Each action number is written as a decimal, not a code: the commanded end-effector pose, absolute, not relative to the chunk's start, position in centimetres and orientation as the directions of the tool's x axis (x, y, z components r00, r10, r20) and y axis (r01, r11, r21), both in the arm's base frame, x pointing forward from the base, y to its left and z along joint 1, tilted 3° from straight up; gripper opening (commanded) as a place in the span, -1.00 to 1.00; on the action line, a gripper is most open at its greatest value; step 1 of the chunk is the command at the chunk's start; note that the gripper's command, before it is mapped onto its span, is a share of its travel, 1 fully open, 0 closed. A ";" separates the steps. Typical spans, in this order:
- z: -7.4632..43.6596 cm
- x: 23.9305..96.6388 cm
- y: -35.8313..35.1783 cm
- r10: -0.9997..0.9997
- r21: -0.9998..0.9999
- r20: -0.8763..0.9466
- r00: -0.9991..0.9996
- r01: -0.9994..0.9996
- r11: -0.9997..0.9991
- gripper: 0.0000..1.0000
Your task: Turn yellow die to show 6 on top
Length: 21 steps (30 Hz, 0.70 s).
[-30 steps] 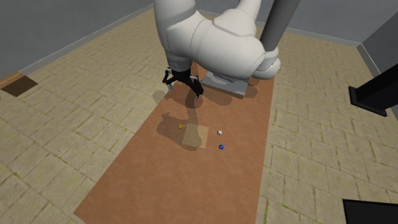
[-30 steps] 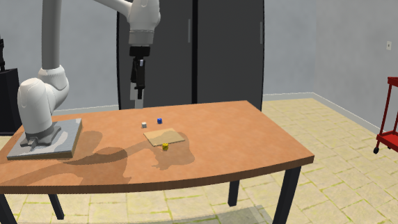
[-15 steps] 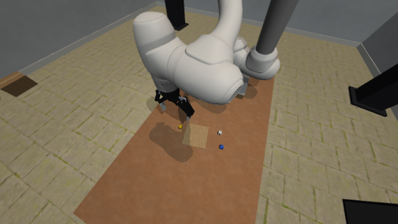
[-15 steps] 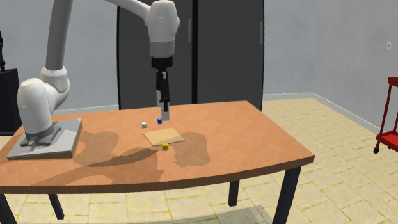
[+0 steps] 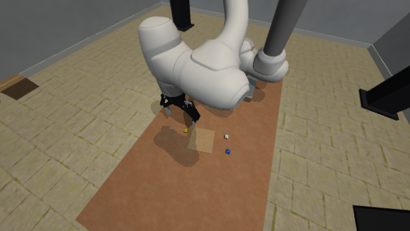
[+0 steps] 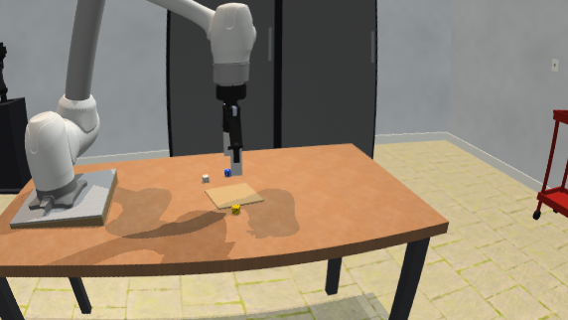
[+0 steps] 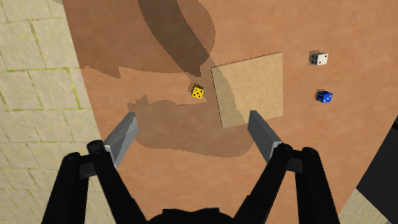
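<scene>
The small yellow die (image 5: 186,130) (image 6: 236,209) (image 7: 198,92) lies flat on the brown table (image 5: 161,186) (image 6: 348,199) (image 7: 175,190), just off one edge of the tan square mat (image 5: 205,143) (image 6: 233,195) (image 7: 255,85). In the wrist view its top face shows several dark pips; I cannot read the number. The mat lies flat with nothing on it. My gripper (image 5: 181,118) (image 6: 236,168) (image 7: 192,121) is open and empty. It hangs well above the table, roughly over the yellow die and the mat's near edge.
A white die (image 5: 226,136) (image 6: 206,178) (image 7: 319,59) and a blue die (image 5: 228,151) (image 6: 227,172) (image 7: 324,96) lie on the table beyond the mat's other side, apart from each other. The arm's grey base plate (image 6: 65,204) sits at one table end.
</scene>
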<state>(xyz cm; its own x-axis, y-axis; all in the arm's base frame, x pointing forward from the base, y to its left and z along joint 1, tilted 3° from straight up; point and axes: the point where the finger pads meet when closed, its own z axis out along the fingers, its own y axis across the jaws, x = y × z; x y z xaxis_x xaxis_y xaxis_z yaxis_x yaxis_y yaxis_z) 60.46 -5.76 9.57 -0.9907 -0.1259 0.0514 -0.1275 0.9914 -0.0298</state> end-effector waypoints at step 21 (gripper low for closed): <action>0.9 60.1 -6.1 -0.126 -0.030 0.051 -0.991 -0.128 0.991 1.00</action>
